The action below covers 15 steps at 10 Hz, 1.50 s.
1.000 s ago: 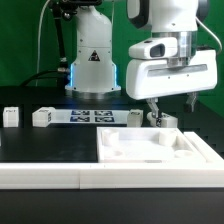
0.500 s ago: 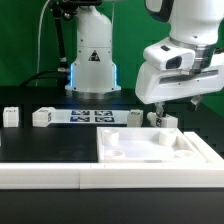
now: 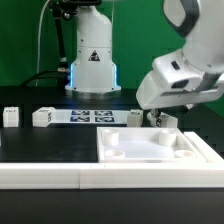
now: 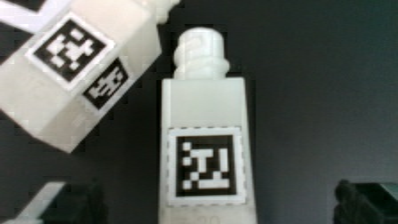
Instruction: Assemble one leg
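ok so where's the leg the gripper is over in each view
exterior view: the leg lies on the black table toward the exterior view's right, just below the gripper.
wrist view: the leg fills the middle, tag facing the camera, between the fingers.
shared landmark: the open gripper around it.

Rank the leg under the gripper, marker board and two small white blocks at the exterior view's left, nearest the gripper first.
1. Leg, below the gripper.
2. Marker board, mid-table.
3. Inner white block, the exterior view's left.
4. Outer white block, farthest that way.
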{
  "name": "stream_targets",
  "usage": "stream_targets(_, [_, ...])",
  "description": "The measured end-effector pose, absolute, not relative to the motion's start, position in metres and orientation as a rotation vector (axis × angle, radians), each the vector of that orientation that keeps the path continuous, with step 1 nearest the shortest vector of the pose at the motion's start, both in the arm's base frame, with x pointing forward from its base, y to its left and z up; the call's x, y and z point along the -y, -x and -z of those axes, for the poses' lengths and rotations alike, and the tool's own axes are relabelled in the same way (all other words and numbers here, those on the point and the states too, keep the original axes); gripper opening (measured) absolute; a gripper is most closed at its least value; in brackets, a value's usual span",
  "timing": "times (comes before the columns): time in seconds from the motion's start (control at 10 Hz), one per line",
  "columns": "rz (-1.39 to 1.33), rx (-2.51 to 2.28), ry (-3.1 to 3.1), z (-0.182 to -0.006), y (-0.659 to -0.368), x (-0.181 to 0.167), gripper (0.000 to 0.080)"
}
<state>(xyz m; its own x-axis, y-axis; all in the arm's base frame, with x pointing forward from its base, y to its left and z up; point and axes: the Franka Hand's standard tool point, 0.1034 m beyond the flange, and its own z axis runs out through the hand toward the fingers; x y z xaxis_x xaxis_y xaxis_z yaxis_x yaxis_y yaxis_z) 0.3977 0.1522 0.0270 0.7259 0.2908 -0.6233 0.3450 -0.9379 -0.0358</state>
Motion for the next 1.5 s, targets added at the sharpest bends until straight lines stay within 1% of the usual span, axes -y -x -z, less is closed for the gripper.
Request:
stream_targets(0.3, [1.267,-0.500,-2.717,-0.014,-0.393,-0.149,0.0649])
stream_targets(0.4, [1.289,-0.497,-2.710,-0.008,-0.397,-0.150,0.0649])
stream_targets(0.7, [1.283,-0.500,-2.716,-0.006,-0.398,-0.148,0.0649])
stream_targets(0.8, [1.281,-0.497,-2.717,-0.006,-0.399,-0.147,0.0627])
stream_targets(0.9, [1.278,-0.498,-2.720,-0.006,-0.399,-0.147,0.0627])
stream_targets(1.1, [1.279,-0.498,-2.719,-0.006,-0.399,-0.147,0.0289])
stream_targets(1.5, [1.279,-0.498,-2.719,-0.006,-0.399,-0.147,0.0290])
